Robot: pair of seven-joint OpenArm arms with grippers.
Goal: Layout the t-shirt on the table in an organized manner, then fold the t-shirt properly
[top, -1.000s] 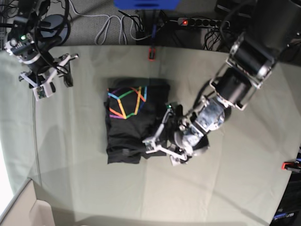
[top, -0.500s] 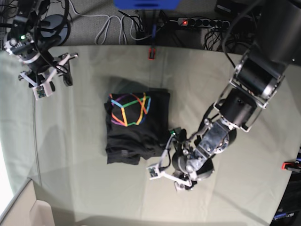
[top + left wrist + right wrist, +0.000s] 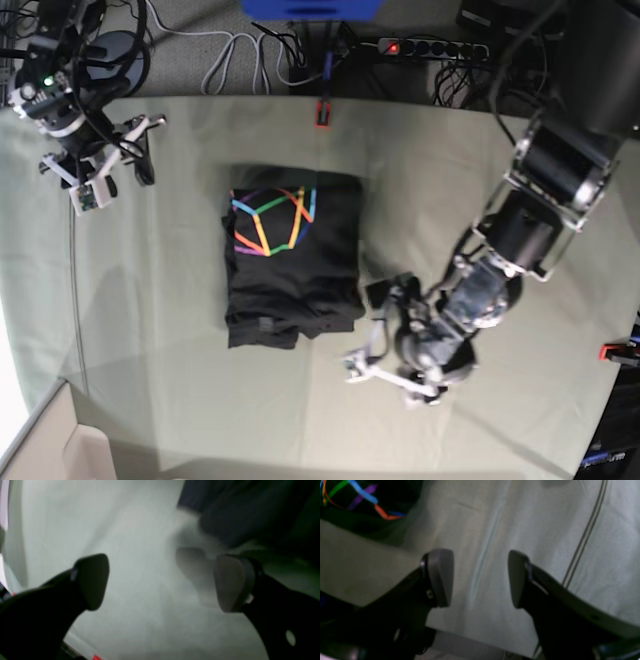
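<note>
Desk [image 3: 200, 400] pale green cloth, creased; shirt [image 3: 290, 265] folded mid-desk. Left claw [image 3: 385, 330] agape, empty. Right claw [image 3: 110, 150] agape, empty, far-left corner.

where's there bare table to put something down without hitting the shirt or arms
Bare patches: the near strip of the table below the t-shirt, and the far stretch between the red clamp and the left arm. Crowded: beside the shirt's near corner, where the open left end effector hovers, and the right end effector's corner.
</note>
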